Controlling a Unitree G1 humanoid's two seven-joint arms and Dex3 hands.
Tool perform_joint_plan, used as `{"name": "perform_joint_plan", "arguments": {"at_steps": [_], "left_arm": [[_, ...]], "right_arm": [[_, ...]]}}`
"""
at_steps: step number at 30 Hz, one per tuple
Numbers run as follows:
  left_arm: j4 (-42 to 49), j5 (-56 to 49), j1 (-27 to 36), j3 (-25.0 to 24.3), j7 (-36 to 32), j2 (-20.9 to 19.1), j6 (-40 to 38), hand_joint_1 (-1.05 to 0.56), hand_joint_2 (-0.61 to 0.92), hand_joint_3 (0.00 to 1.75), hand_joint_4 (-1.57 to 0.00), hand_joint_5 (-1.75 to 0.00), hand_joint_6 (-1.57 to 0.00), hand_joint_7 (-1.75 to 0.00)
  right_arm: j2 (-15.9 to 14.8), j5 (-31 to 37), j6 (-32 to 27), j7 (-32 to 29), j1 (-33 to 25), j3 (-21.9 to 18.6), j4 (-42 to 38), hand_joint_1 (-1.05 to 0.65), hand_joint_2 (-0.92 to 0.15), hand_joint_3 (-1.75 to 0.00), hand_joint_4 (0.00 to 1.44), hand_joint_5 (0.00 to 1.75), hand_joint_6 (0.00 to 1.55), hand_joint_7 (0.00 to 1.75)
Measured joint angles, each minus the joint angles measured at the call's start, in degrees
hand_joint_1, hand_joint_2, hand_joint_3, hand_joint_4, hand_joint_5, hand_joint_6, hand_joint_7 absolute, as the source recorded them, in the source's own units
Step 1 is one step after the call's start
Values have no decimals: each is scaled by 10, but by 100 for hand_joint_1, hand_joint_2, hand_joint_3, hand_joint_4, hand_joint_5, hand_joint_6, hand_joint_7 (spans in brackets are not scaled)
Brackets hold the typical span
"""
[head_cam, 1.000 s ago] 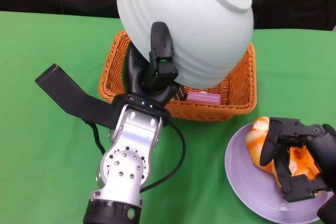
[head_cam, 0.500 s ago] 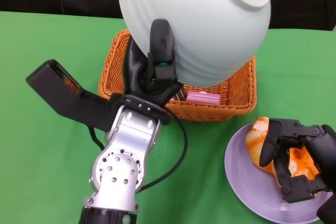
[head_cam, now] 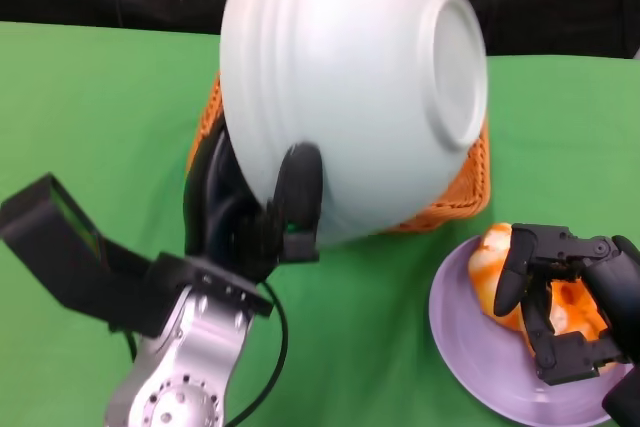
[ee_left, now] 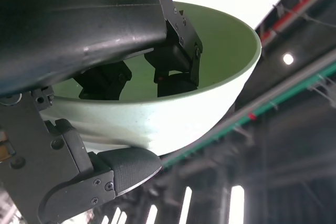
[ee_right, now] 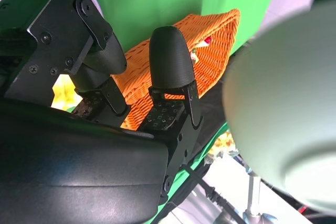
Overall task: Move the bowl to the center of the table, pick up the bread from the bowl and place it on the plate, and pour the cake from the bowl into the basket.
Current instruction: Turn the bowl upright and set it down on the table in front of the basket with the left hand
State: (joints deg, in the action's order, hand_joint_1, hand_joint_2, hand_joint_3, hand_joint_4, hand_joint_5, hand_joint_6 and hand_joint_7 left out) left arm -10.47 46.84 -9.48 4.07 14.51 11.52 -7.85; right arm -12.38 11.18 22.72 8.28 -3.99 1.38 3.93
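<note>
My left hand point(head_cam: 262, 215) grips the rim of the big pale bowl point(head_cam: 350, 87), fingers inside and thumb outside. The bowl is lifted and lies on its side, base turned right, in front of the orange wicker basket point(head_cam: 478, 162). The left wrist view looks into the bowl point(ee_left: 220, 51); only my fingers point(ee_left: 173, 61) show inside it. The bowl hides the cake in the head view. At the lower right my right hand point(head_cam: 560, 297) hovers empty above the orange bread point(head_cam: 490, 257) on the lilac plate point(head_cam: 465, 347).
Green cloth covers the table, with open cloth at the left and front centre. The right wrist view shows the basket point(ee_right: 205, 51) past my right fingers point(ee_right: 168, 66) and the bowl point(ee_right: 283, 114) hanging close by. Dark background lies beyond the table's far edge.
My left arm has swung down and to the left. The bowl has turned so its base faces right, and it now covers the basket's inside and the pink cake. My right hand has not moved.
</note>
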Motion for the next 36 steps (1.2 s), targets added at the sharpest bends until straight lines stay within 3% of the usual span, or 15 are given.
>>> {"name": "perform_joint_plan", "arguments": {"at_steps": [4, 8, 19, 21, 26, 36], "left_arm": [[-36, -94, 24, 7, 18, -29, 38, -20, 40, 137, -109, -175, -90, -166], [-47, -150, 44, 9, 30, -47, 63, -19, 42, 133, -109, -175, -91, -165], [-47, -155, 44, 10, 33, -45, 64, -19, 44, 130, -109, -175, -91, -165], [-55, -228, 56, 16, 33, -66, 104, -16, 38, 144, -109, -175, -96, -159], [-64, -423, 110, 23, 37, -151, 251, -24, 31, 150, -108, -175, -97, -160], [-63, -543, 142, 20, 13, -190, 332, -20, 17, 173, -109, -175, -92, -174]], "right_arm": [[0, 0, 0, 0, 1, 0, -2, 44, -22, -166, 100, 175, 90, 146], [-1, -2, 0, 1, 1, 0, -5, 44, -22, -166, 100, 175, 90, 146], [-1, -3, 0, 1, 1, 0, -5, 44, -22, -166, 100, 175, 90, 146], [0, -2, 0, 1, 2, 1, -5, 45, -23, -166, 101, 175, 90, 146], [-1, -2, -2, 1, 1, 0, -5, 46, -25, -163, 100, 175, 89, 146], [-1, -2, -4, 1, 3, -1, -5, 46, -26, -161, 101, 175, 89, 146]]}}
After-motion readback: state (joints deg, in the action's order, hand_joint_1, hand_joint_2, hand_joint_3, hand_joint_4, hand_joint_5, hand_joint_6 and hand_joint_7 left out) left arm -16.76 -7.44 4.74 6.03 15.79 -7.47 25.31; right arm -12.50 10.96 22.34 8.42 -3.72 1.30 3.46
